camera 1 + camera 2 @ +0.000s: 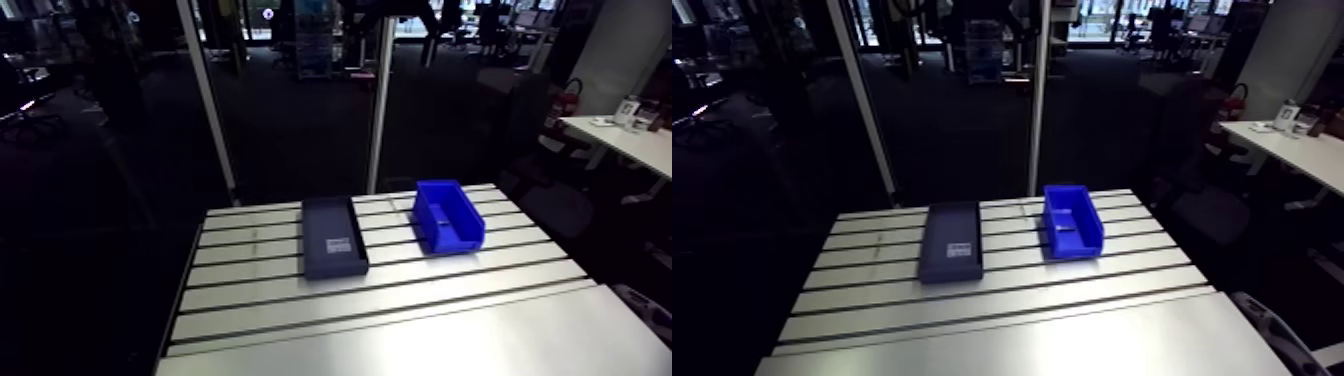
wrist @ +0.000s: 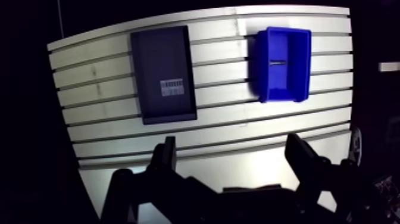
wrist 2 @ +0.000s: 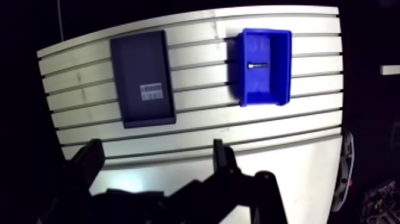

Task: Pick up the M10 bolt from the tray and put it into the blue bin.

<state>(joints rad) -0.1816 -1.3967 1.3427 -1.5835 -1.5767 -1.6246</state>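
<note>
One small grey bolt (image 2: pixel 277 62) already lay inside the blue bin (image 2: pixel 287 88), sideways across it, ahead of the hand (image 2: pixel 232 143) at about one o'clock. The hand was open wide and held nothing. The tray (image 2: pixel 161 56) at eleven o'clock showed only a label (image 2: pixel 171 89).

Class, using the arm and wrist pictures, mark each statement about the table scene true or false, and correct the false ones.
1. A small metal bolt lies inside the blue bin. True.
2. The tray is stacked on the blue bin. False: they sit apart, side by side on the table.
3. The gripper has its fingers spread with nothing between them. True.
4. The blue bin is tipped onto its side. False: it stands upright, open side up.
5. The tray bears a pale label. True.
</note>
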